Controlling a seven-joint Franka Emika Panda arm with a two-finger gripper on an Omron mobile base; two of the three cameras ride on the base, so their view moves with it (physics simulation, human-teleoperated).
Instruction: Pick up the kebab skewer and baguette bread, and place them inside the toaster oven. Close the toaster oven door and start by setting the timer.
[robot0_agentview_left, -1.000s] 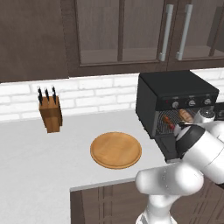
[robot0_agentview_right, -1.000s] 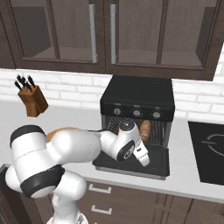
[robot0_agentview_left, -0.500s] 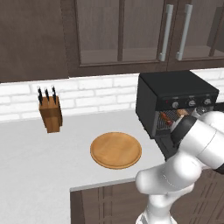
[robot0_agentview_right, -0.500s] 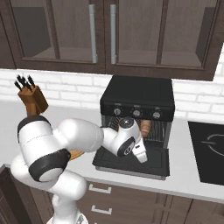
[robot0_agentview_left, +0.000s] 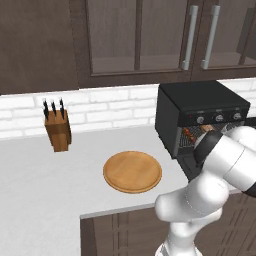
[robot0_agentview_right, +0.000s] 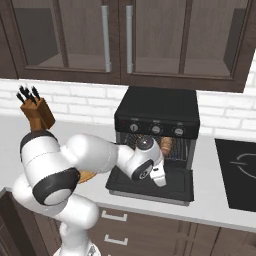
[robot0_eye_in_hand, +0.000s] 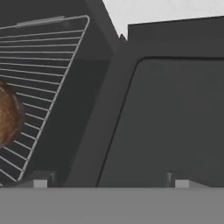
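**Hand withdrawn; door next**

Since a second ago the gripper (robot0_agentview_right: 159, 176) has backed out of the toaster oven (robot0_agentview_right: 157, 112); jaws spread, empty. Baguette bread (robot0_agentview_right: 166, 145) and kebab skewer (robot0_agentview_left: 190, 132) lie on its rack. Toaster oven door (robot0_agentview_right: 150, 184): flat, rigid, hinged, lying open; judged best lifted by its front edge.

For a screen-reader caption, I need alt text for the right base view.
A white robot arm reaches over the toaster oven door, which lies folded open. The baguette bread sits on the rack inside the toaster oven.
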